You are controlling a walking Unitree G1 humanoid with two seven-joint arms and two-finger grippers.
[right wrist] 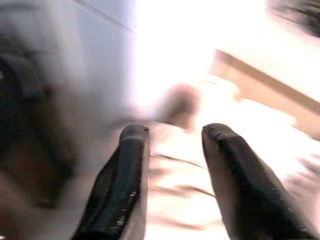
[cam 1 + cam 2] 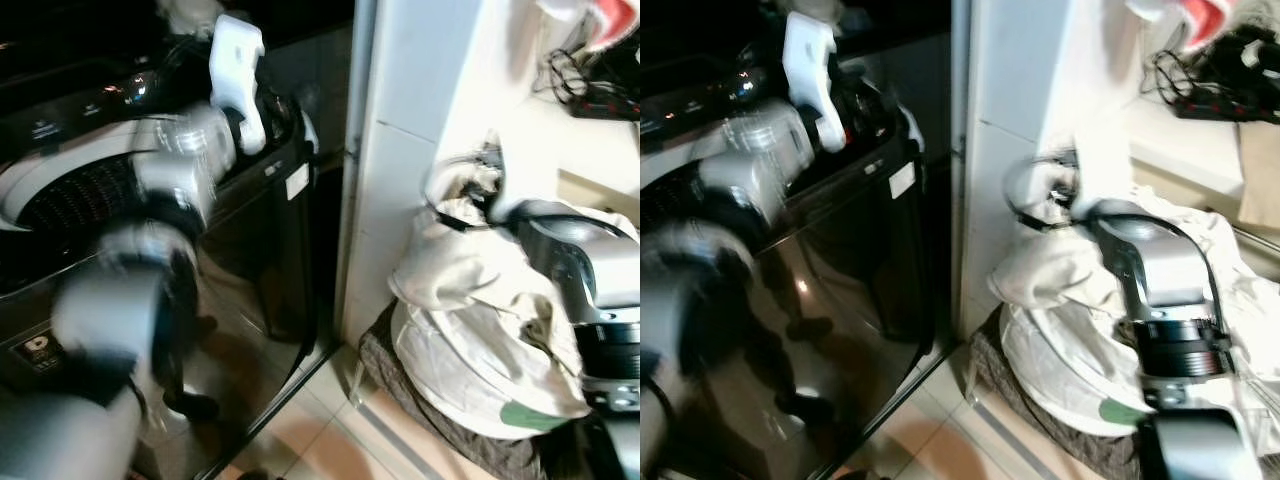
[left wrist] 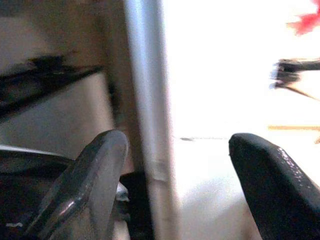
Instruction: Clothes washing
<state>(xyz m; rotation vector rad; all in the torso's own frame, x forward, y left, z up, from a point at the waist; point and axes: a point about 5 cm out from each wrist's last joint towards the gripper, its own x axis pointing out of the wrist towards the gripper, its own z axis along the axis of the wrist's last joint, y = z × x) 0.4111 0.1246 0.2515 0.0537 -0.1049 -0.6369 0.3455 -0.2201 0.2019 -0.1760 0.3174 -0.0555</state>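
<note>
You're looking at one washing machine (image 2: 250, 250), black and glossy, sitting on the robot's left with its top open and the perforated drum (image 2: 75, 200) showing. One white pillar (image 2: 400, 150) is standing just beside it, between the machine and the laundry. One pile of clothes (image 2: 470, 330), cream-white, is heaped on a dark basket (image 2: 440, 430) on the tiled floor (image 2: 330, 420), right against the foot of the pillar. That's your task item: it's on the robot's right, well apart from the drum. One tangle of black cables (image 2: 590, 90) is lying on a pale shelf (image 2: 1200, 140) behind the pile. Two arms are showing. The left arm (image 2: 130, 280) is reaching up and forward over the machine, blurred, with its white wrist housing (image 2: 238, 75) sitting above the machine's rear corner. The left gripper (image 3: 175, 190) is looking past the machine's edge at the pillar, fingers (image 3: 85, 190) spread wide with nothing between them. The right arm (image 2: 1165, 300) is stretching forward over the pile, with its far end sitting at the top of the heap near a black loop (image 2: 1035, 205). The right gripper (image 1: 175, 185) is pointing forward and slightly down over the cream fabric, fingers (image 1: 122, 185) standing moderately apart, tips just above the cloth and not gripping any of it. The right wrist view is heavily blurred, so you can't tell if the tips are touching the fabric.
</note>
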